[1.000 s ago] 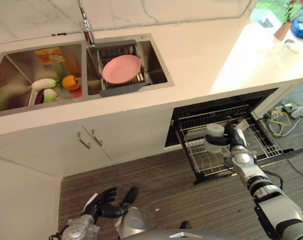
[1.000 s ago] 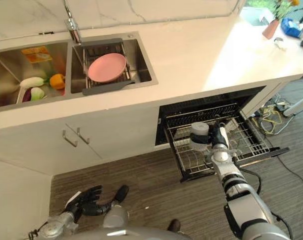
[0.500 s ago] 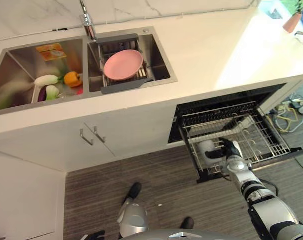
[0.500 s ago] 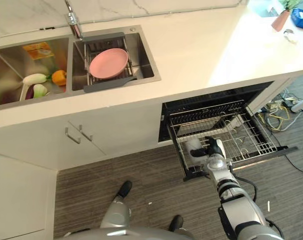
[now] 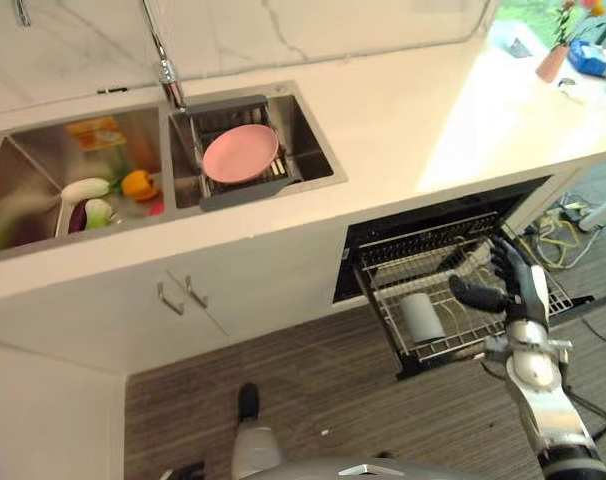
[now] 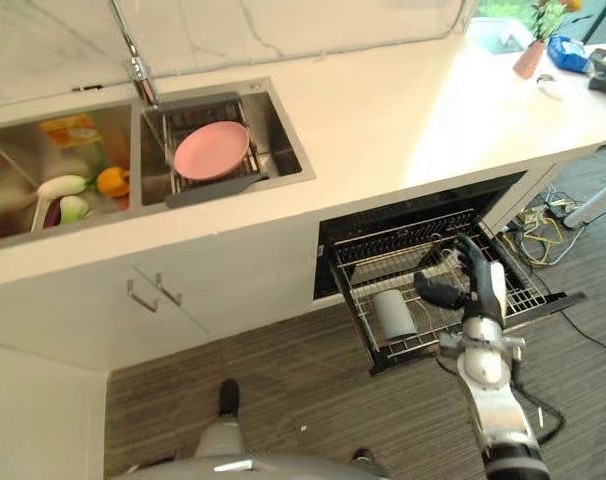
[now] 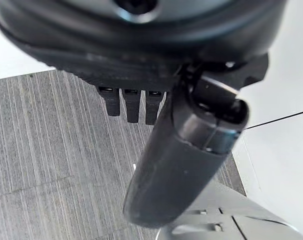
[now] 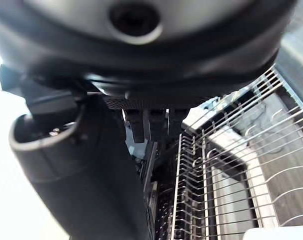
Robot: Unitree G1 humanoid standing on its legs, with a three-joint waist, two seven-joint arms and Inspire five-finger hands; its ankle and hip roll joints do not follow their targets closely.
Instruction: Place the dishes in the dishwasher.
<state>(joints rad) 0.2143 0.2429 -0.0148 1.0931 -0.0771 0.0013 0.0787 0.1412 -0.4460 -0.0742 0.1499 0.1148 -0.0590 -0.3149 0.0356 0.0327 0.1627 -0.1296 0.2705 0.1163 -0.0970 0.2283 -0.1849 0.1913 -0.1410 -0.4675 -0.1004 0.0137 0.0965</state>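
Right hand [image 5: 511, 285] hovers over the pulled-out dishwasher rack [image 5: 463, 300], fingers loose and holding nothing. A cup [image 5: 420, 315], I think, lies in the rack just beside it. Pink plate [image 5: 241, 153] sits in the sink [image 5: 318, 140]; left hand [image 7: 141, 75] fingers straight.

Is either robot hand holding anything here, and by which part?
Nothing is held. The right robot hand is open above the rack, apart from the cup lying in it. The left robot hand is open too.
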